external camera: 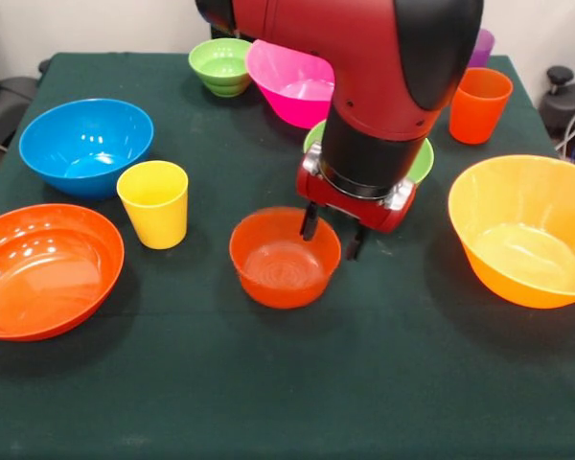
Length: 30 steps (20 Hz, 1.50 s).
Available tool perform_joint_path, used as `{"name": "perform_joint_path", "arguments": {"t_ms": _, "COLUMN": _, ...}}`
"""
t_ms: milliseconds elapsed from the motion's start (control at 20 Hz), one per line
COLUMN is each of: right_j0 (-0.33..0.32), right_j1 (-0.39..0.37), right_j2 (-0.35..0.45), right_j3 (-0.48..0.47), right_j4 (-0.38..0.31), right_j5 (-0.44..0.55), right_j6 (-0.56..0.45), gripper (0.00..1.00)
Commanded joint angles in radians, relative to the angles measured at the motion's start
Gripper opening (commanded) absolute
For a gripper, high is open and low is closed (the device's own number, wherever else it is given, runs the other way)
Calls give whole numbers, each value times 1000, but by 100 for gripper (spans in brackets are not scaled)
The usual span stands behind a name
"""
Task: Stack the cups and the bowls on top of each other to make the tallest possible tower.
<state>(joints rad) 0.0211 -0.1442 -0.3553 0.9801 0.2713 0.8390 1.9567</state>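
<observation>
Tool [332, 239] low over the desk [268, 402], at the far right rim of the small red-orange bowl [285, 259]. Two dark fingers [310, 222] parted, one inside the bowl and one outside, with the rim between them; not possible to tell if already pressed on the rim, so seen as released, astride the wall and holding nothing up. Bowl upright on the green cloth, near the middle. Behind the red and black arm [383, 86], medium green bowl [423, 163] mostly hidden, only edges visible on both sides. Yellow cup [154, 202] just left of the red-orange bowl, apart from it, upright. Blue bowl [86, 146] behind the yellow cup, very near or touching it. Shallow orange bowl [46, 269] at the left edge. Large yellow-orange bowl [527, 230] at the right edge. Pink bowl [294, 84] tilted at the far side, beside the small ribbed green bowl [220, 65]. Orange cup [479, 104] at far right, purple cup [481, 46] behind it, partly hidden by the arm. No stacking visible; every piece separate on the desk.
</observation>
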Motion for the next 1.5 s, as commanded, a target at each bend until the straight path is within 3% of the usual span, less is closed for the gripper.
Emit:
{"name": "perform_joint_path", "arguments": {"t_ms": 50, "right_j0": 25, "right_j1": 3, "right_j2": 79, "right_j3": 88, "right_j4": -3, "right_j5": -122, "right_j6": 193, "gripper": 100}}
{"name": "perform_joint_path", "arguments": {"t_ms": 400, "right_j0": 11, "right_j1": 29, "right_j2": 80, "right_j3": 53, "right_j4": 7, "right_j5": -101, "right_j6": 185, "gripper": 100}}
{"name": "perform_joint_path", "arguments": {"t_ms": 950, "right_j0": -37, "right_j1": 74, "right_j2": 62, "right_j3": -110, "right_j4": 12, "right_j5": 31, "right_j6": 153, "gripper": 100}}
{"name": "perform_joint_path", "arguments": {"t_ms": 1200, "right_j0": -28, "right_j1": 10, "right_j2": 65, "right_j3": -13, "right_j4": -4, "right_j5": -5, "right_j6": 132, "gripper": 100}}
{"name": "perform_joint_path", "arguments": {"t_ms": 1500, "right_j0": -35, "right_j1": -124, "right_j2": 124, "right_j3": 231, "right_j4": -1, "right_j5": -117, "right_j6": 80, "gripper": 100}}
